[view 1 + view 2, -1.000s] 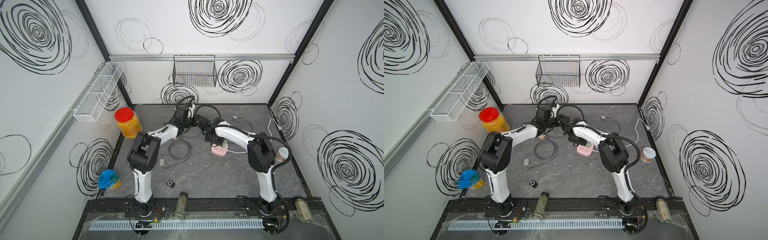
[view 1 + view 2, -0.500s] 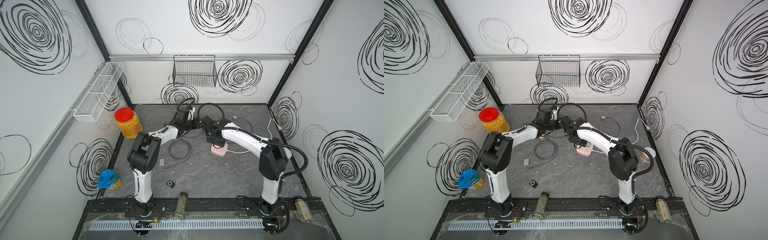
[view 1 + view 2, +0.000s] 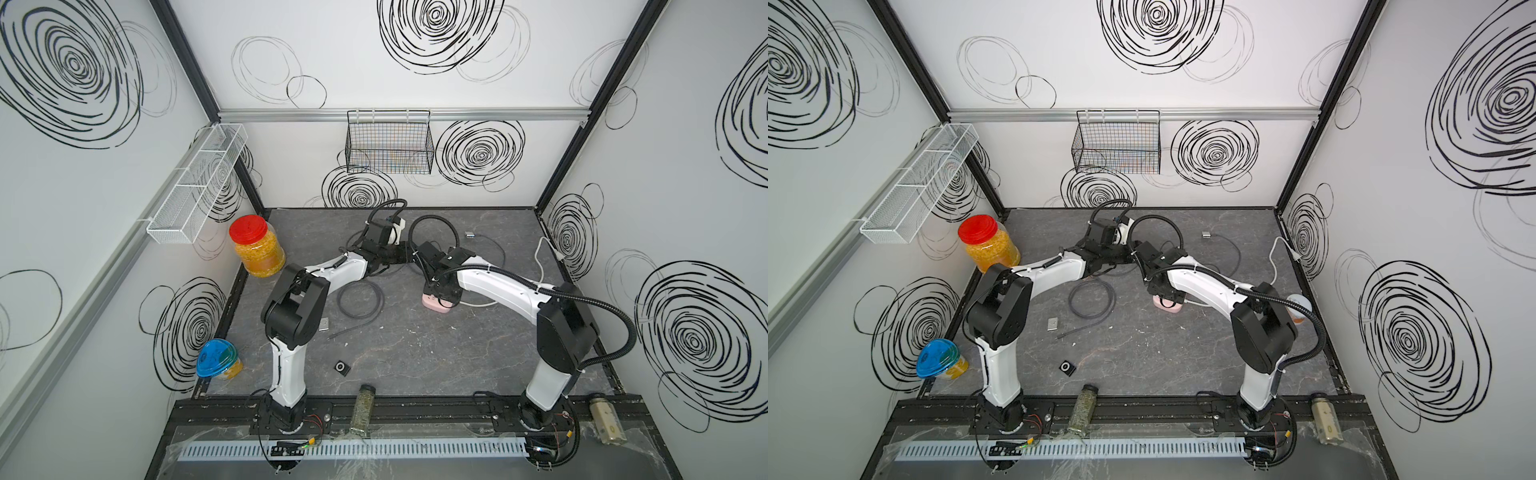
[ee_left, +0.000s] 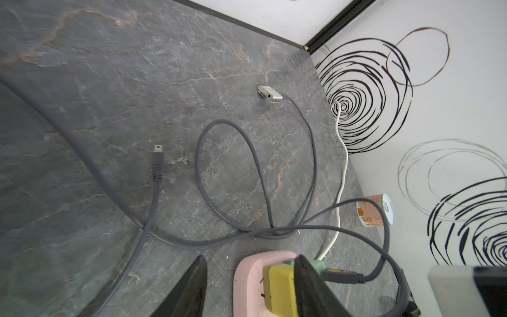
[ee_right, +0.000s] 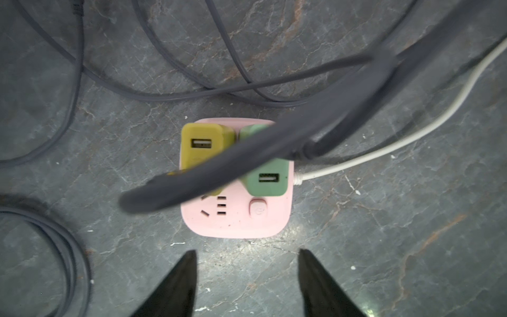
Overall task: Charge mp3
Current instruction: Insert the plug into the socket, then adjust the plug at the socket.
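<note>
The left fingers (image 4: 192, 291) and right fingers (image 5: 181, 288) were seen spread and empty; the looped grey cable (image 4: 198, 162) could be snagged, and the pink power strip (image 5: 236, 222) dragged askew.

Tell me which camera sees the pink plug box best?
Right wrist view: the pink square plastic power strip sits mid-picture, sockets showing, a grey cable crossing it. Left wrist view catches only one end; both top views show it tiny, half under the right arm.

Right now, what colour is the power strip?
Pink power strip; the right wrist view shows it best.
</note>
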You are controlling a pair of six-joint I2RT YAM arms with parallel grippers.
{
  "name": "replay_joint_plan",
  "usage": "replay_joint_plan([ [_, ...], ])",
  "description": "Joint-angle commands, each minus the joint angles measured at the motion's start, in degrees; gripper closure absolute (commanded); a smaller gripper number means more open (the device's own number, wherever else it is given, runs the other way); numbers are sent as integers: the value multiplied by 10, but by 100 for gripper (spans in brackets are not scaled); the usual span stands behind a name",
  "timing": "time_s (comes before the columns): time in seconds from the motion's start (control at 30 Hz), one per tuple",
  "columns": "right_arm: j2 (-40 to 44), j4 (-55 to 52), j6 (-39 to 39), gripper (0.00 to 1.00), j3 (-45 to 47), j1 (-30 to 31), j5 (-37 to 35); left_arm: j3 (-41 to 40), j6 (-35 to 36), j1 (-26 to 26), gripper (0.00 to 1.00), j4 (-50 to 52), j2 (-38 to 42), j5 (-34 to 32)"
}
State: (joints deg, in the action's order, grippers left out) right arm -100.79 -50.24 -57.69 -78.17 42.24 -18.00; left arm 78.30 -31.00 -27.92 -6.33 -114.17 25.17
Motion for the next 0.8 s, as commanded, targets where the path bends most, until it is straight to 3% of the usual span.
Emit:
replay_joint_plan([
  [0.0, 34, 63, 30, 48, 27, -24, 19, 20, 14, -8, 46, 8, -21, -7],
  [0.23, 37, 80, 70, 44, 27, -34, 22, 32, 8, -10, 46, 18, -36, -12],
  [0.37, 30, 89, 92, 59, 24, -42, 30, 45, 6, -16, 46, 23, -50, -11],
  [0.5, 22, 100, 102, 66, 27, -48, 41, 58, 8, -21, 46, 36, -59, -11],
  [0.77, 15, 121, 116, 70, 42, -61, 54, 78, 9, -28, 46, 47, -73, -8],
])
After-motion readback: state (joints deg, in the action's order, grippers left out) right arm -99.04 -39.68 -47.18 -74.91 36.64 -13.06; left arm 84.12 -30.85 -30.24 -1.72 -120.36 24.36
